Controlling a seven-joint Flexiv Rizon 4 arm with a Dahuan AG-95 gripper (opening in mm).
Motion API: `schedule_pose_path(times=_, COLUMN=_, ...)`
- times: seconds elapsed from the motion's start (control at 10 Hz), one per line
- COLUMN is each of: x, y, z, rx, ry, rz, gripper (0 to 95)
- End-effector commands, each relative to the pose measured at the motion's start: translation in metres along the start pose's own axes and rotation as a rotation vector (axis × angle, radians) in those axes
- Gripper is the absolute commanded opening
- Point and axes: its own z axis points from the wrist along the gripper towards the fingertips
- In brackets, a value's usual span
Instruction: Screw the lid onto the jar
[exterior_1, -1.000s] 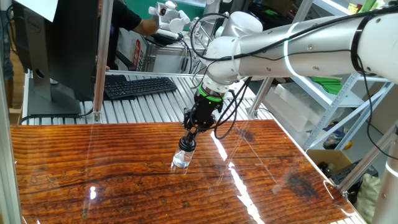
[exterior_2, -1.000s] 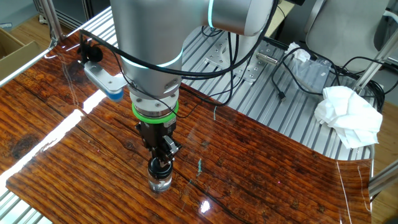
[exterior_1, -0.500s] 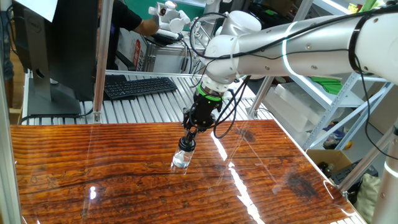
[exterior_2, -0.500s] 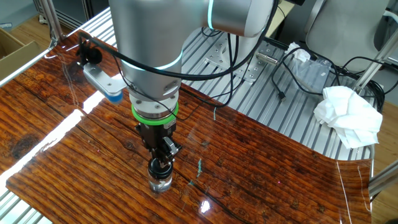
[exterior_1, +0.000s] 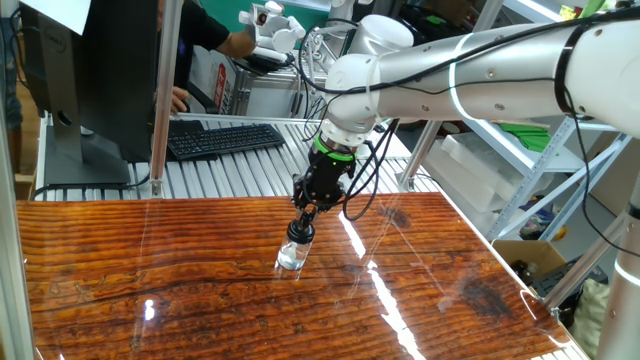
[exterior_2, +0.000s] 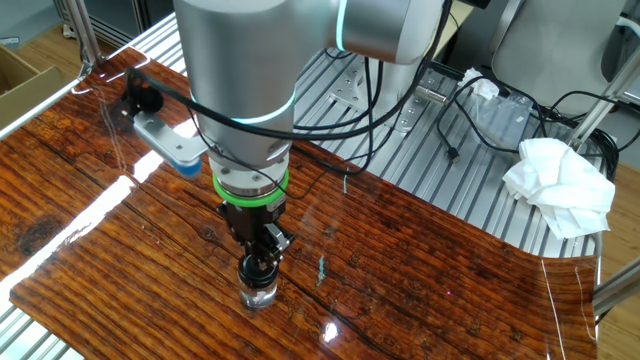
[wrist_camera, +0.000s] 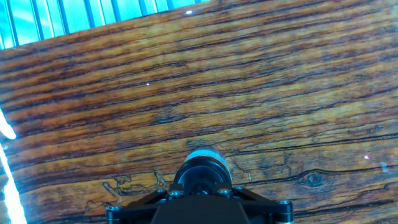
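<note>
Low and centre-left in one fixed view, the end effector (exterior_1: 302, 226) points straight down, narrowly closed around the lid (exterior_2: 257, 267) atop the jar (exterior_1: 292, 257) on the tabletop (exterior_1: 200, 290). Risk: the unclamped jar may spin along (or tip), leaving threads unengaged.

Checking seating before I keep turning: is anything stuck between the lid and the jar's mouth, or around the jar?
Nothing visible. The gripper points down, closed on the lid, which sits right atop the jar. The table around the jar is bare wood.
</note>
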Motion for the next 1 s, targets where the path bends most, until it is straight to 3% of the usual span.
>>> schedule_pose_path(times=0.1, x=0.0006, y=-0.0006, z=0.0032, rx=0.000, ry=0.007, rz=0.014, gripper=0.0)
schedule_pose_path(times=1.0, x=0.0013, y=0.0010, z=0.0004, rx=0.028, ry=0.024, rz=0.020, gripper=0.0)
